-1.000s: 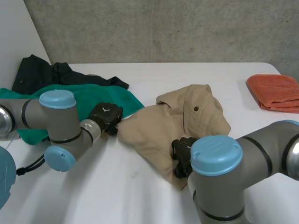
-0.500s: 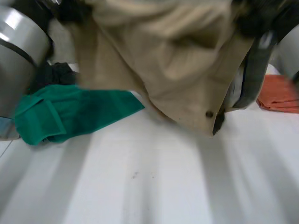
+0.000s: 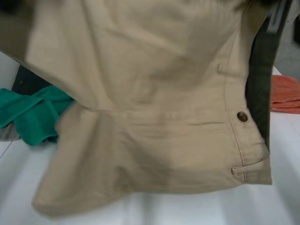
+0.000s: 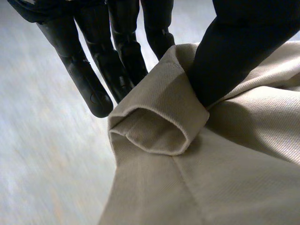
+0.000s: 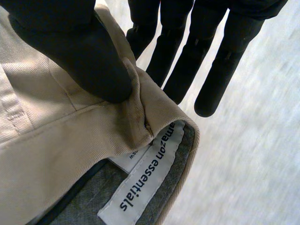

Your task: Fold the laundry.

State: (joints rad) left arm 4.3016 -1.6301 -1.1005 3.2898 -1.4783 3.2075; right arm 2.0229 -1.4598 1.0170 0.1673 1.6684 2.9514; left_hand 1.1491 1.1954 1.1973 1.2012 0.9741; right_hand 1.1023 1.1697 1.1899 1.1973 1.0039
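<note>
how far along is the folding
Done: the orange cloth looks folded. In hand: the khaki garment hangs unfolded, pinched at its edges by the left hand and right hand. Left: folding it, then the crumpled green cloth.

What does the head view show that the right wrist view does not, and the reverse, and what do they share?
Head view adds: a green cloth, an orange towel, a brown button. Right wrist view adds: the right hand pinching the waistband, a label reading amazon essentials. Shared: the khaki pants.
</note>
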